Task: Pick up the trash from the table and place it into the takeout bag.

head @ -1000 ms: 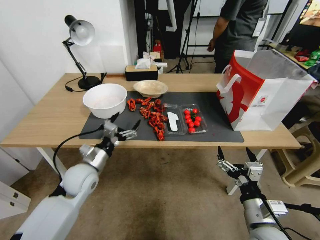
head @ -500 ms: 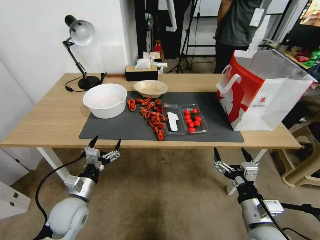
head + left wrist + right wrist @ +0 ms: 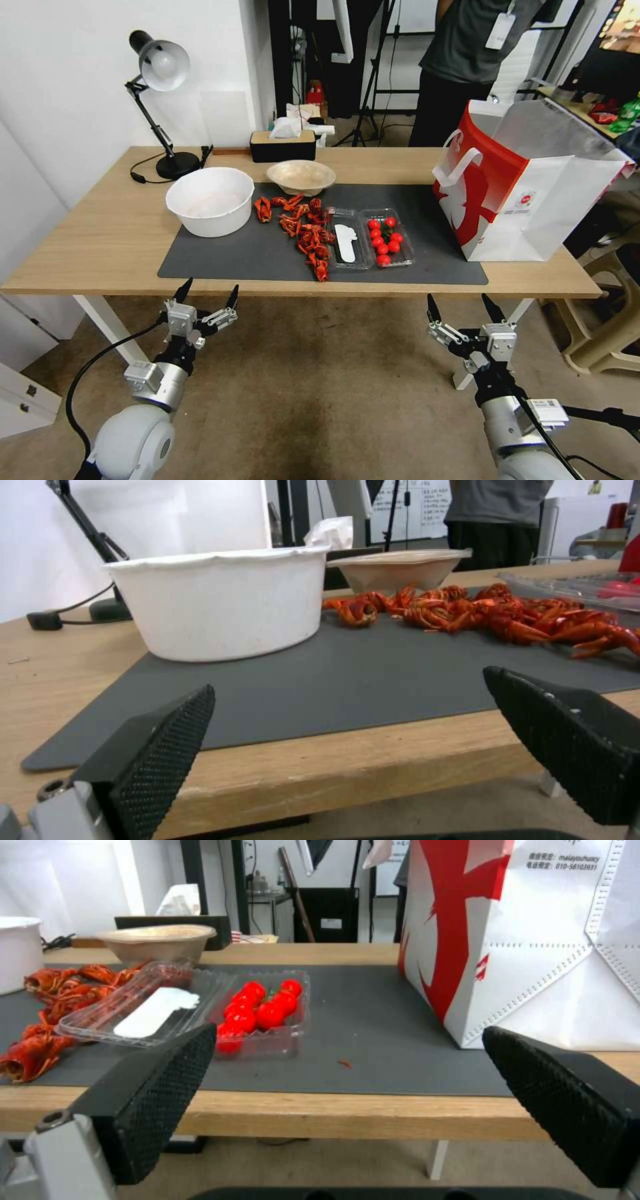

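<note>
On the light-wood table (image 3: 100,227), a shallow beige bowl (image 3: 301,176) (image 3: 393,570) (image 3: 157,940) of the trash sits at the back of a dark mat (image 3: 440,253). Red shell scraps (image 3: 303,230) (image 3: 480,612) lie strewn in front of it. The red and white takeout bag (image 3: 527,200) (image 3: 533,940) stands open-topped on the table's right end. My left gripper (image 3: 208,290) (image 3: 347,680) hangs open and holding nothing, in front of the table's front edge on the left. My right gripper (image 3: 460,303) (image 3: 348,1032) is open too, in front of the table edge near the bag.
A big white bowl (image 3: 209,200) (image 3: 220,605) stands on the mat's left end. A clear tray of red tomatoes (image 3: 387,240) (image 3: 263,1007) with its lid folded open lies mid-mat. A desk lamp (image 3: 160,67) and a tissue box (image 3: 283,143) stand at the back. Carpet lies below both arms.
My left arm has drawn back from over the mat's front left corner and come down in front of the table edge, still open. The right gripper has barely moved.
</note>
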Motion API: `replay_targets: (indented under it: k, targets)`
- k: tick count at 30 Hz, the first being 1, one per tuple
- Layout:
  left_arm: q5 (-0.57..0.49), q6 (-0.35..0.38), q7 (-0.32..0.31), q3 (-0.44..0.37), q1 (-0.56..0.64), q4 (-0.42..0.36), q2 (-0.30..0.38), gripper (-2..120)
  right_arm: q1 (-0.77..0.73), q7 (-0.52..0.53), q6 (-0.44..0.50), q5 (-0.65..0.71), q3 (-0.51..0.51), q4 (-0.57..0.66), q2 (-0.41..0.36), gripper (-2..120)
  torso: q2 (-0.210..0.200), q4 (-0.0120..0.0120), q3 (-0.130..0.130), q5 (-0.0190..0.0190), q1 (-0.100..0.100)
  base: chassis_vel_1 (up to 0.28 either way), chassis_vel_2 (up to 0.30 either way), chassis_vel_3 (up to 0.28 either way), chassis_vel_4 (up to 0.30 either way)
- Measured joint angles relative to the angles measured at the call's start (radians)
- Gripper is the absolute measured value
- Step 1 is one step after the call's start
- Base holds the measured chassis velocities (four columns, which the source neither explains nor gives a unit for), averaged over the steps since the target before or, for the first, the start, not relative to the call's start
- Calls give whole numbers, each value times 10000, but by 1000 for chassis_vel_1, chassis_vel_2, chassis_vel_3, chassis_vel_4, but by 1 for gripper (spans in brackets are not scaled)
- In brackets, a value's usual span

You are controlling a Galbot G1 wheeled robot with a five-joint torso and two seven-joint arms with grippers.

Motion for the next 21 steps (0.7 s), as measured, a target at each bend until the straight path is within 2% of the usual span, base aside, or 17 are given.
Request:
replay_targets:
  k: [6,9,10,13,17,20,21]
  targets:
    - [-673,380,43,391,-664,68,222,100,-54,-4,0,-30,-3,22,-24,100,0,-1,0,-1,0,0,0,0,0]
    - [-1304,892,-110,859,-1629,85,391,100,-152,-11,0,-69,-6,99,-50,100,0,-1,1,-1,2,0,0,0,0]
    - [-1304,892,-110,859,-1629,85,391,100,-152,-11,0,-69,-6,99,-50,100,0,-1,1,-1,2,0,0,0,0]
    - [-2315,1645,-221,1420,-2800,93,584,100,-178,-11,0,-121,-7,171,-38,100,-1,-4,1,2,2,0,0,0,0]
    - [-3097,2083,-422,1817,-3568,241,620,100,-203,-7,0,-142,-2,199,6,100,-1,0,1,0,2,0,0,0,0]
    - [-4379,2531,-995,2536,-4739,601,582,100,-259,2,0,-215,18,199,66,100,-1,-1,1,0,2,0,0,0,0]
    - [-4379,2531,-995,2536,-4739,601,582,100,-259,2,0,-215,18,199,66,100,-1,-1,1,0,2,0,0,0,0]
